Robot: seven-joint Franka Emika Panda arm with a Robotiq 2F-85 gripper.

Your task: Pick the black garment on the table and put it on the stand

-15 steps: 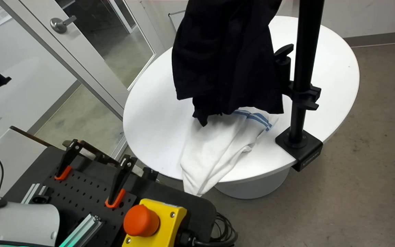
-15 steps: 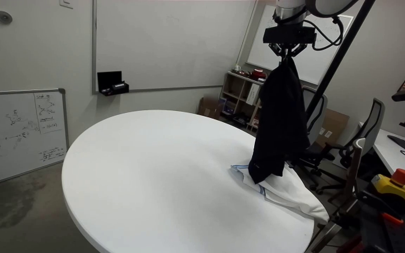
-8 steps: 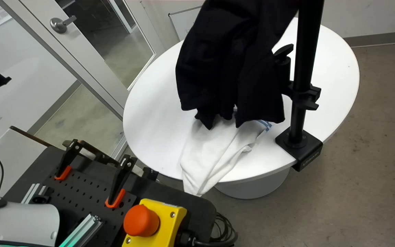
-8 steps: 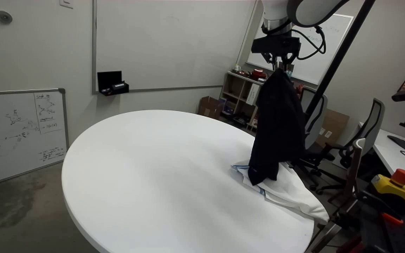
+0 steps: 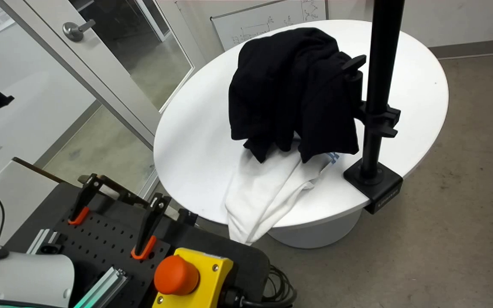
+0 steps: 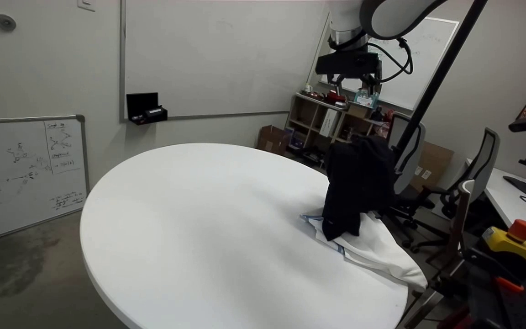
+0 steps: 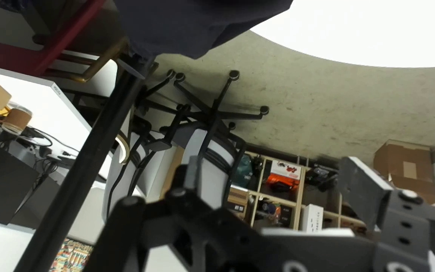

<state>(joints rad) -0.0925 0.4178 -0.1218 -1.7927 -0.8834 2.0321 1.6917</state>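
The black garment [image 5: 291,90] is draped in a folded heap against the stand [image 5: 383,55], a black pole clamped to the table's edge. Its top is bunched well above the tabletop, and its lower ends hang down over a white cloth [image 5: 268,184]. What bears the garment's weight is hidden beneath it. In an exterior view my gripper [image 6: 355,91] is open above the garment [image 6: 359,178], apart from it. The wrist view shows the fingers [image 7: 364,189] spread wide with nothing between them. There the garment [image 7: 191,26] lies along the top edge, beside the stand's pole [image 7: 93,151].
The round white table [image 6: 199,228] spreads out beside the garment. A lever clamp [image 5: 379,119] sticks out from the pole. A yellow box with an orange button [image 5: 195,278] stands near the robot's base. Office chairs [image 7: 210,151] and a shelf [image 7: 263,181] are beyond.
My gripper has opened and let go of the black garment, whose raised top has sunk down beside the pole. In an exterior view the gripper has moved left and somewhat lower.
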